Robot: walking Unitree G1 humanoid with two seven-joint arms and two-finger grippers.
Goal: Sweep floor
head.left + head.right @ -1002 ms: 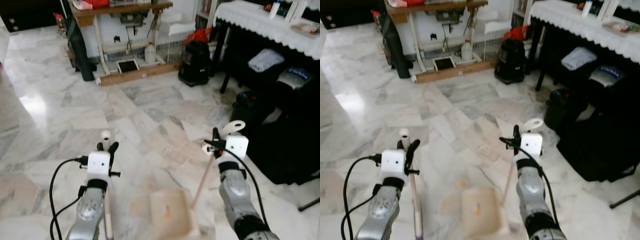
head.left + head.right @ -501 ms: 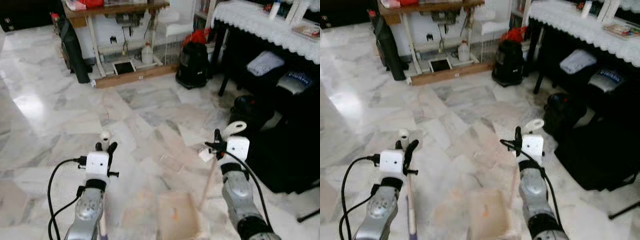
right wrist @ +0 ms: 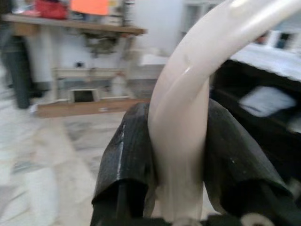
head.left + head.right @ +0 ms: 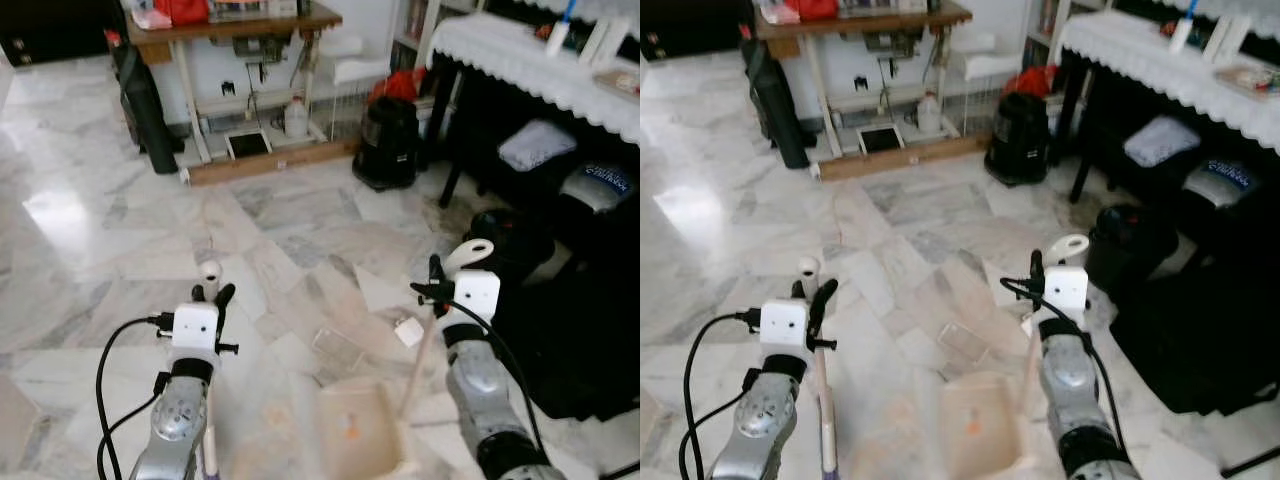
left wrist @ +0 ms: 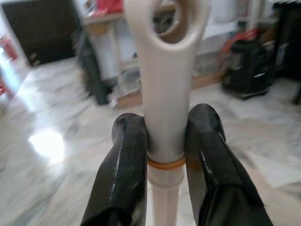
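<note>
The left tool (image 5: 164, 155) is closed on the upper end of the broom handle (image 5: 165, 94); both black fingers (image 5: 127, 160) press against its sides, just below the hanging hole at the top. In the head views this handle (image 4: 209, 400) goes down along the left arm toward the marble floor (image 4: 120, 240).

The right tool (image 3: 181, 155) grips the cream handle of the dustpan (image 3: 188, 108), with one finger (image 3: 129, 155) on each side of it. The handle (image 4: 420, 355) goes obliquely down to the beige dustpan tray (image 4: 358, 430), which is on the floor between the two arms, closer to the right one.

On the floor just ahead of the tray lie a clear plastic wrapper (image 4: 338, 347) and a small white scrap (image 4: 408, 331), near the right tool.

Farther away stand a wooden surface (image 4: 230, 22) with white legs, a black vacuum cleaner (image 4: 388, 140) and a surface with a white lace cloth (image 4: 540, 60).
</note>
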